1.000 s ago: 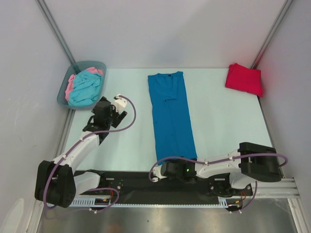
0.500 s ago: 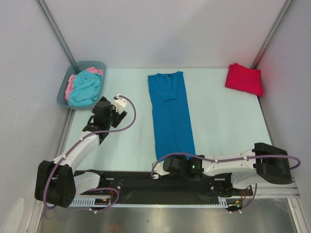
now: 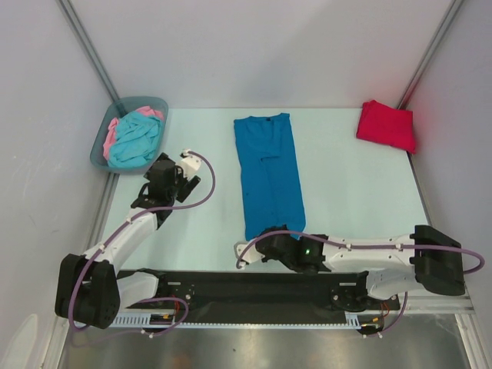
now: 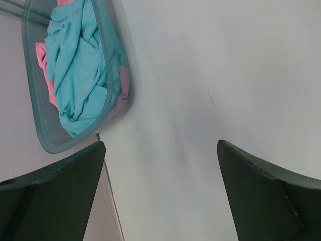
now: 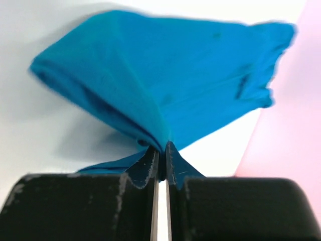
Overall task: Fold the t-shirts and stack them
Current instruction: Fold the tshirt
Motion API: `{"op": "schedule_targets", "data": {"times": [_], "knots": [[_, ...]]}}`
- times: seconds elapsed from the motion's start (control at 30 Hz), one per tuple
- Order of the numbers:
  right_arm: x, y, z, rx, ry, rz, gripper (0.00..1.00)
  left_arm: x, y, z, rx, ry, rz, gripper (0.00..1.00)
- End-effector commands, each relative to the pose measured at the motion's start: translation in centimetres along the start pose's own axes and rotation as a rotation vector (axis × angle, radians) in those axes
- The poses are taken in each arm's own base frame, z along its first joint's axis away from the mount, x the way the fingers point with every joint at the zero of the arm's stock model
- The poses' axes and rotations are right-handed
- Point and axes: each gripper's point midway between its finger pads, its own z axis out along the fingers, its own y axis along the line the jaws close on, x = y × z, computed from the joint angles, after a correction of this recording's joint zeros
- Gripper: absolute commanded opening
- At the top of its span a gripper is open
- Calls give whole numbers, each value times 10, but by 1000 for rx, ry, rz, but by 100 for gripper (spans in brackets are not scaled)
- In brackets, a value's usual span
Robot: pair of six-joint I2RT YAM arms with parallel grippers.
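a: blue shirt point(image 3: 269, 173) down the middle of the table point(image 3: 346, 192), a long narrow strip, collar at the far end, sleeves look turned in already.

b: and its near hem is up off the surface. right gripper point(image 5: 161, 150) is clenched on it, a pinch of cloth right between the tips, fabric tenting away from there.

a: so we're in the lengthwise fold, i'd say. hem to collar.

b: that's my read. the next move calls for carrying that hem up and over toward the far end, without dragging or skewing the strip, then laying it square on the collar before letting go.

a: one pinch point only, mind. the hem's corners could sag and land crooked.

b: left gripper point(image 4: 160, 145) is no help here. fingers spread wide, nothing in them, hanging over bare table near the bin point(image 3: 146, 100).

a: bin's at the far left corner, turquoise shirt point(image 3: 137, 142) and pink shirt point(image 3: 112, 134) bunched inside, not folded.

b: red shirt point(image 3: 386, 125) sits folded at the far right corner, well apart from the blue. looks like the start of the stack.
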Motion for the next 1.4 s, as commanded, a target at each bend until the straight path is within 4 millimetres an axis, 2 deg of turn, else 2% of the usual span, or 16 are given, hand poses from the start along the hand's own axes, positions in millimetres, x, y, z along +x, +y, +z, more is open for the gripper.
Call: {"op": "schedule_targets", "data": {"times": [0.0,0.13,0.3,0.37,0.43,0.47,0.53,0.57,0.6,0.67,0.7,0.9,1.17,1.2,1.23,1.37], "knots": [[-13,-60,-8,162,-45,-19,0,-3,6,0,-23,-16,-3,100],[7,-90,11,188,-16,5,0,-1,5,0,-22,-11,-1,100],[31,-104,40,198,42,-24,0,0,3,1,-18,-9,1,100],[38,-116,52,220,39,-12,0,1,3,1,-15,-7,4,100],[39,-125,61,225,19,-8,0,2,2,2,-12,-2,4,100],[47,-131,65,235,31,6,0,2,1,3,-11,-1,6,100],[52,-132,78,229,40,-6,0,5,0,3,-9,7,9,100],[54,-143,82,259,41,-8,0,5,0,4,-8,9,11,100],[56,-142,90,253,47,-18,0,6,0,4,-10,9,14,100],[55,-156,96,284,42,-24,0,7,0,4,-10,17,14,100],[59,-154,105,270,49,-24,0,6,0,5,-10,14,14,100],[67,-183,125,320,54,-33,0,7,-1,5,-9,18,13,100],[80,-200,150,337,79,-39,0,13,-4,8,-4,41,27,100],[81,-201,152,337,80,-37,0,8,0,9,-20,21,18,100],[82,-208,153,349,82,-34,0,9,-1,9,-18,24,19,100],[93,-214,162,352,102,-23,0,9,0,9,-22,21,19,100]]}}
